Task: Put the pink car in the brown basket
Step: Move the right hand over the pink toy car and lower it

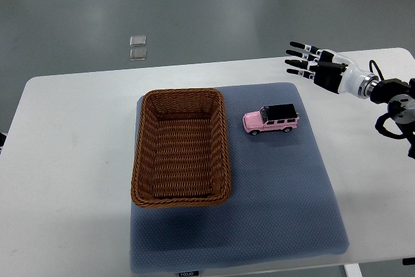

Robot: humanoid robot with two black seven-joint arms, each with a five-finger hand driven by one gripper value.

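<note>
The pink car (271,120) sits on the blue mat (272,199) just right of the brown basket (181,148), its long axis running left-right. The right robot hand (314,64), fingers spread and empty, hovers farther and to its right; no left hand shows.

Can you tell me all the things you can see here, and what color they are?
pink car: one, pink with a black roof, on the mat just right of the basket
brown basket: one, brown wicker, empty, on the mat's left part
mat: one, blue-grey, on the table
table: one, white
small clear squares: two, see-through, on the grey floor beyond the table
right hand: one, black and white, fingers spread, above the table's far right corner, holding nothing
</note>
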